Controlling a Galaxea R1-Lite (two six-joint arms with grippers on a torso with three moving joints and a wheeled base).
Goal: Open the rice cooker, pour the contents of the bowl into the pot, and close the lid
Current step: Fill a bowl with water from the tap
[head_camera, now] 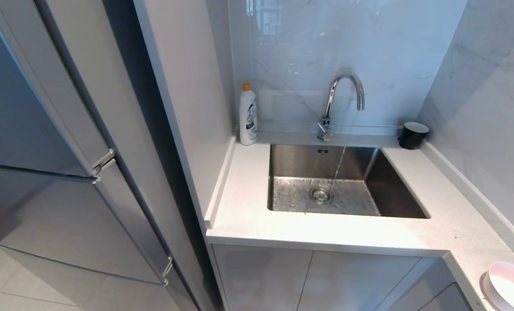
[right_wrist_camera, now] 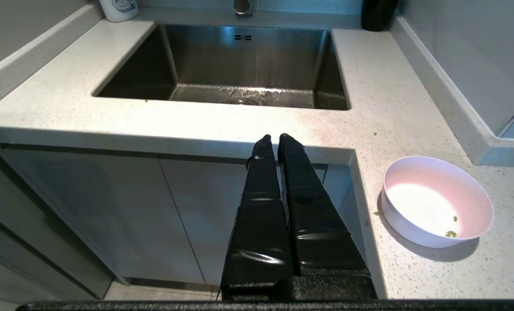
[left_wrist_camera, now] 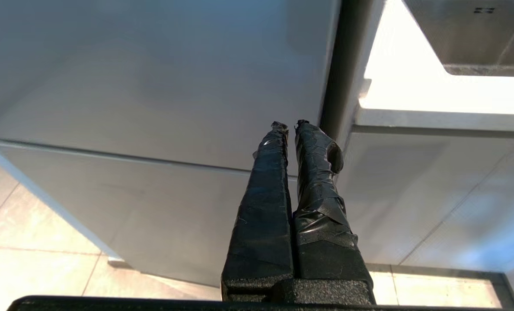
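Observation:
The pink bowl with a white inside sits on the counter to the right of the inner corner; only its edge shows in the head view. A few green bits of the contents lie at its bottom. My right gripper hangs shut and empty in front of the counter edge, left of the bowl. My left gripper is shut and empty, low before the grey fridge. Neither arm appears in the head view. The rice cooker, its pot and lid are out of view.
A steel sink is set in the white counter, with water running from the faucet. A white bottle stands at the back left, a black cup at the back right. A tall grey fridge fills the left.

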